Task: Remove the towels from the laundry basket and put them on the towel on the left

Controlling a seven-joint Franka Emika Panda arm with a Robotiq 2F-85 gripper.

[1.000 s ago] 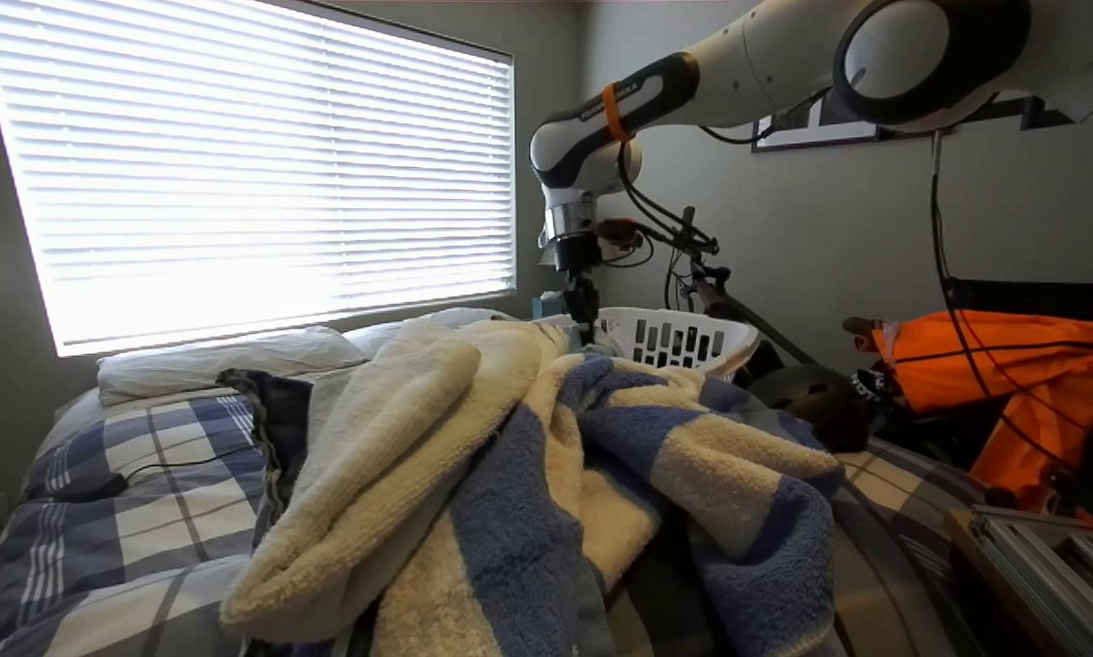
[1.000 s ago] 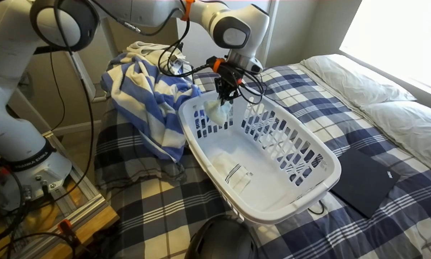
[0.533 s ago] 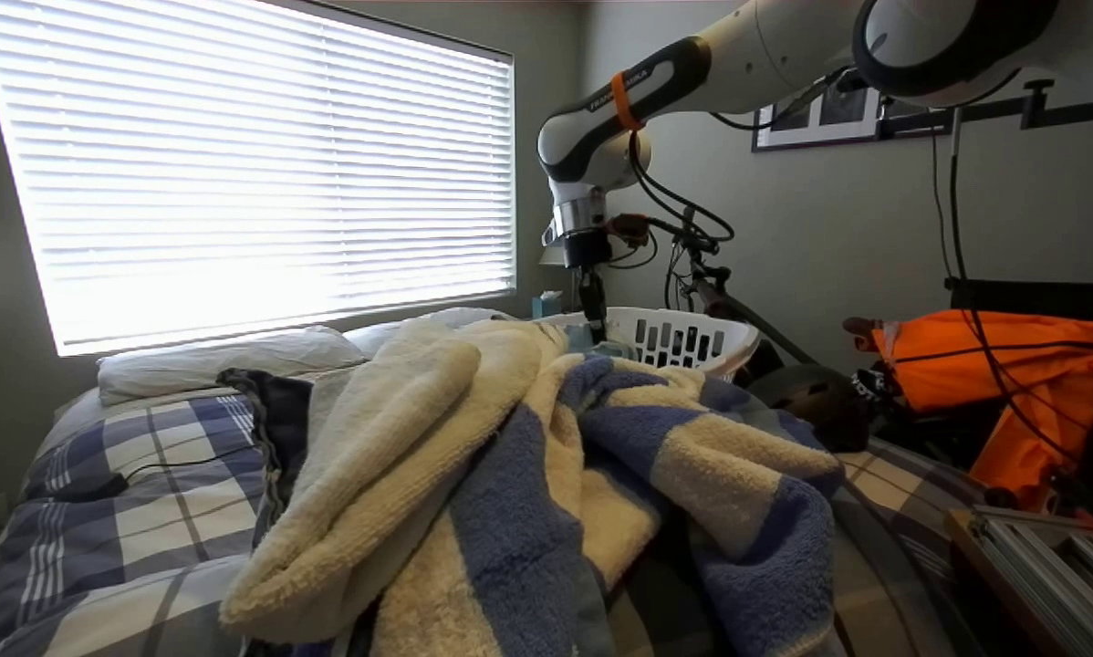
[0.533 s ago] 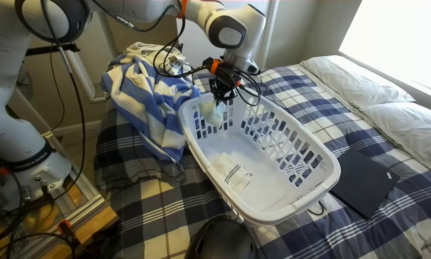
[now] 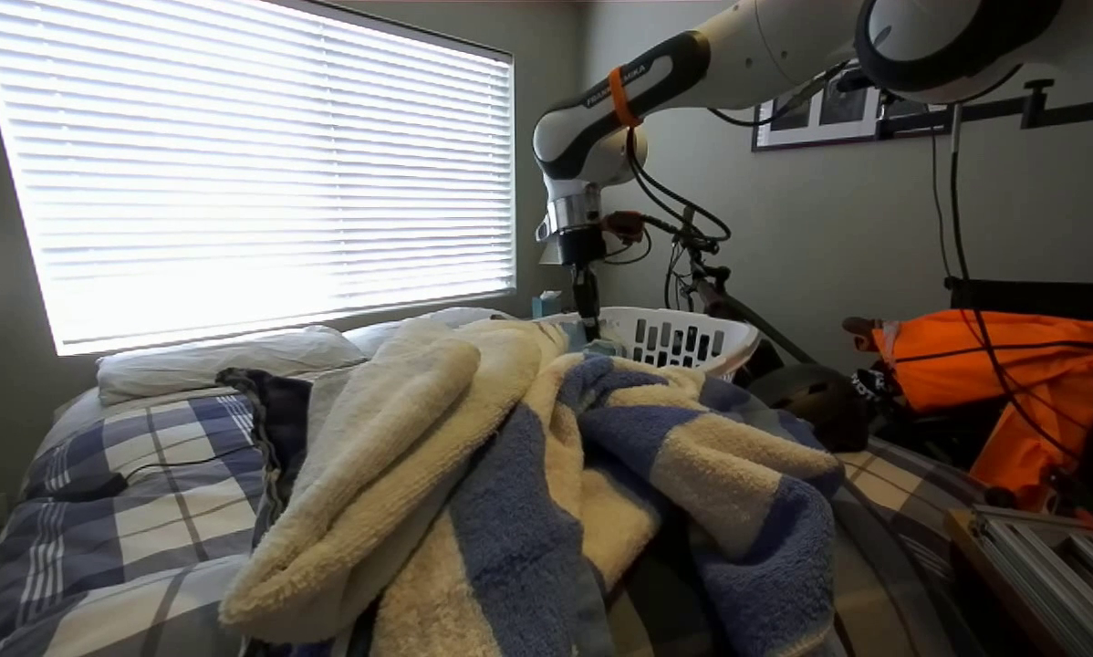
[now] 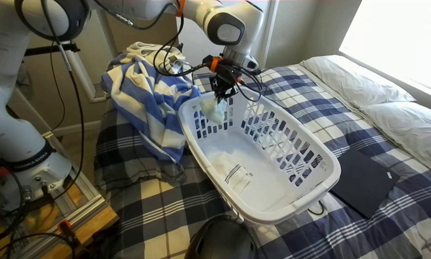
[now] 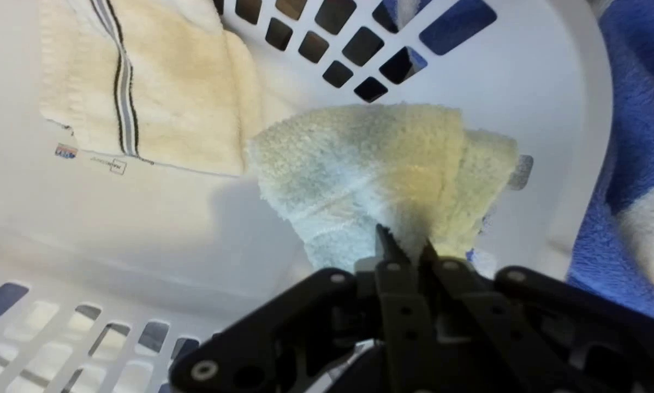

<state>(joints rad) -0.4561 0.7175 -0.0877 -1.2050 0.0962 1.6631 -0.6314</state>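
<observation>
While the black metal fingers (image 7: pixel 397 281) pinch one fold of a small, fuzzy, pale yellow and blue towel (image 7: pixel 332 164), that towel hangs down over the inside of the slotted white plastic laundry basket (image 6: pixel 273 217). It is near one end of the basket, but I cannot tell if it touches the wall. A cream, dark-striped towel (image 6: pixel 233 172) lies low inside the basket. Just outside the same end of the basket, a big, fluffy blue and white striped towel (image 6: pixel 147 97) lies in a heap, with a thick cream towel (image 5: pixel 364 465) right up against it. A flat black laptop (image 6: pixel 366 183) is just beside the basket, and so is a round black helmet (image 6: pixel 222 239). The basket sits on a soft blue, gray and white checked surface (image 6: pixel 154 201).
</observation>
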